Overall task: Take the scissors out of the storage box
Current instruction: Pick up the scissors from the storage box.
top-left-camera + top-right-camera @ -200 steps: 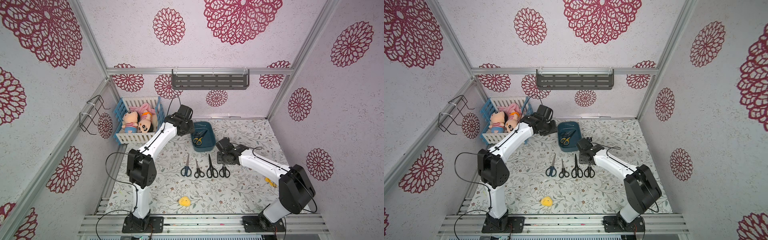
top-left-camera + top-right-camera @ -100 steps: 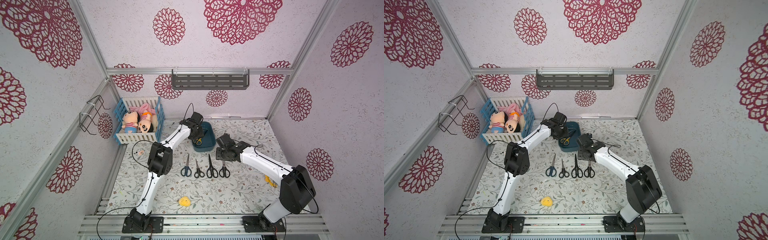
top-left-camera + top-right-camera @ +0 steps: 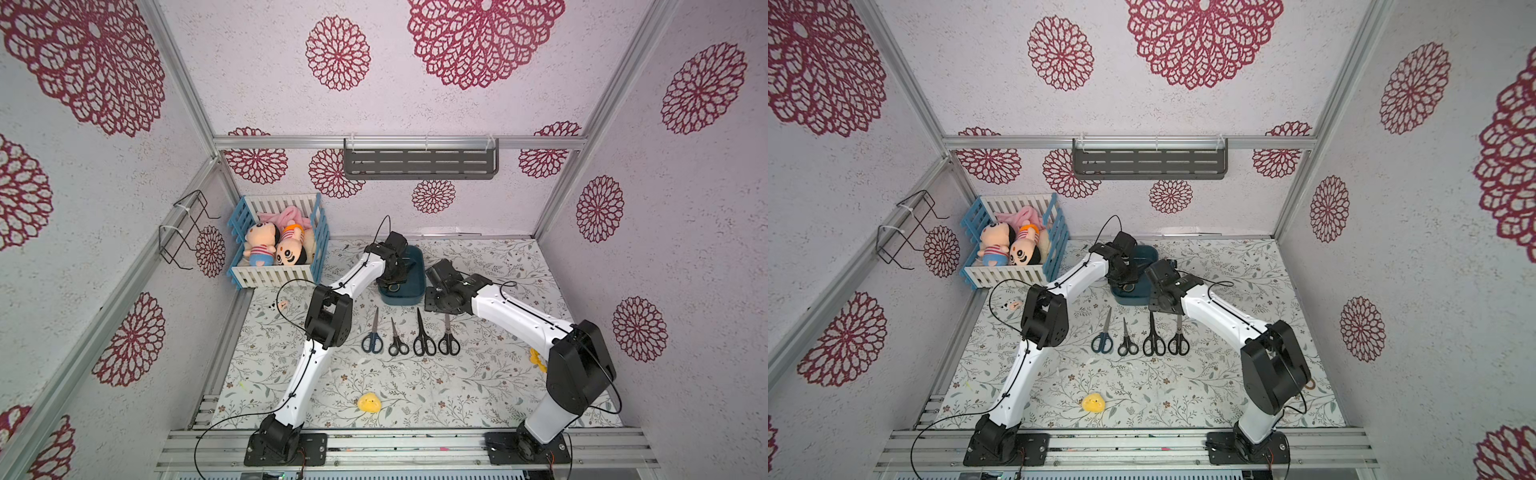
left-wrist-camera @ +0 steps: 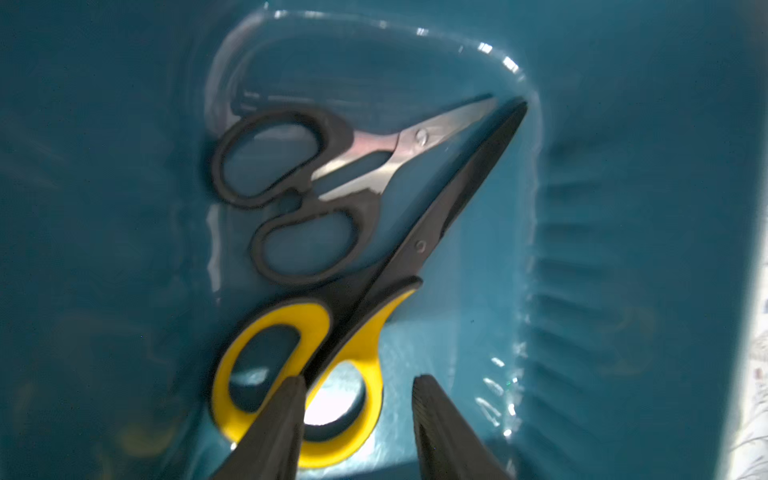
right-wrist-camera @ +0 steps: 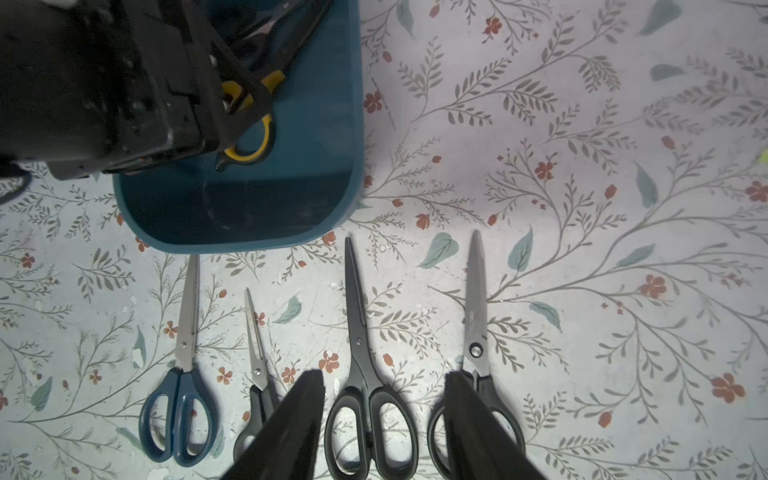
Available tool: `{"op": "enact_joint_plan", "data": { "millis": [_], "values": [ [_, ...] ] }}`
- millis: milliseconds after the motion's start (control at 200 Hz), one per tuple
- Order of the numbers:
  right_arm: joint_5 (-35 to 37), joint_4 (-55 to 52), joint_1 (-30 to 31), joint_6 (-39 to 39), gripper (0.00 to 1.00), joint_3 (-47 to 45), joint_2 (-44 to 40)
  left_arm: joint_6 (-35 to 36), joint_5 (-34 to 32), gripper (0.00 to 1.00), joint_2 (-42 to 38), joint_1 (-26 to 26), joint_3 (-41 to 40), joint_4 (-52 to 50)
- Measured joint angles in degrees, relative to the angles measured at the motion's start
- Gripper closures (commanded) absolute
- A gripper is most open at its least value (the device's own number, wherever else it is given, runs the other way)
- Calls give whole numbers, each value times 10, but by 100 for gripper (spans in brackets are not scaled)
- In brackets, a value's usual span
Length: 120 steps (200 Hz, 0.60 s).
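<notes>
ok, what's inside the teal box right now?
Two scissors: a black-handled pair and a yellow-handled pair lying against it. The left gripper, open, covers part of its handle.

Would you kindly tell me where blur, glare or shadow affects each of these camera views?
Left wrist view: soft throughout, with blown-out glare inside a loop of the yellow-and-black scissors and bright streaks on the storage box. Right wrist view: crisp, with shadow on the table cover beneath the right gripper. Both top views: evenly lit, sharp.
</notes>
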Motion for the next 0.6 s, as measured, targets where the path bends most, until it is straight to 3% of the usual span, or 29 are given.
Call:
{"op": "enact_joint_plan", "data": {
  "millis": [325,600],
  "values": [
    [-8,-1,0,-5,48,34,30,-1,69,59,7,-1,12,-7],
    [-16,0,0,-9,48,47,44,-23,107,56,-17,-1,-33,10]
  ]
}}
